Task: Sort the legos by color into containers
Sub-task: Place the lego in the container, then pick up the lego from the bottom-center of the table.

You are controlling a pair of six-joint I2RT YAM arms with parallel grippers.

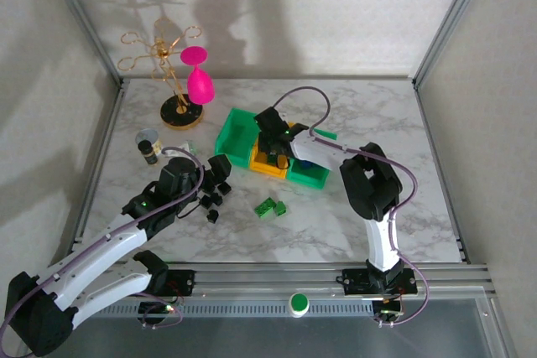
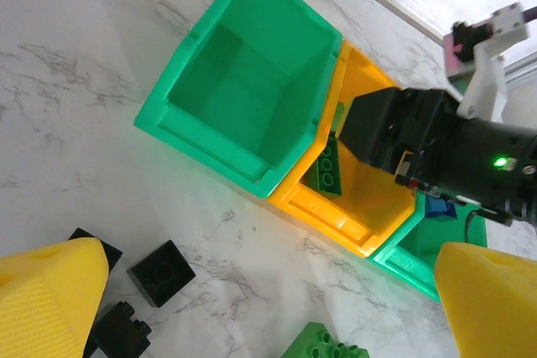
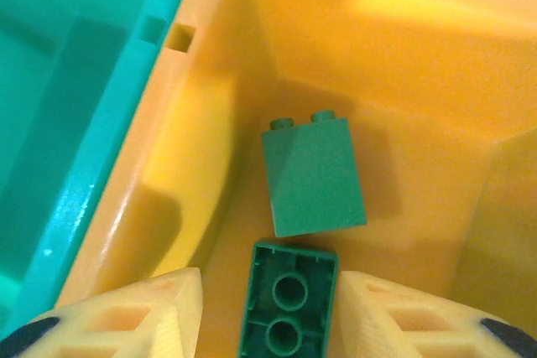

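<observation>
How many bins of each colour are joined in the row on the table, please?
Green bins: 2, the left-end green bin and the right-end green bin, as the top view has them
Yellow-orange bin, between them: 1
Total: 3

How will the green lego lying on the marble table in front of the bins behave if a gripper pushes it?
The green lego looks like hard moulded plastic, so it is probably stiff and light. Its flat sides suggest sliding rather than rolling. The table looks polished, so it may skid or turn under an off-centre push.
</observation>
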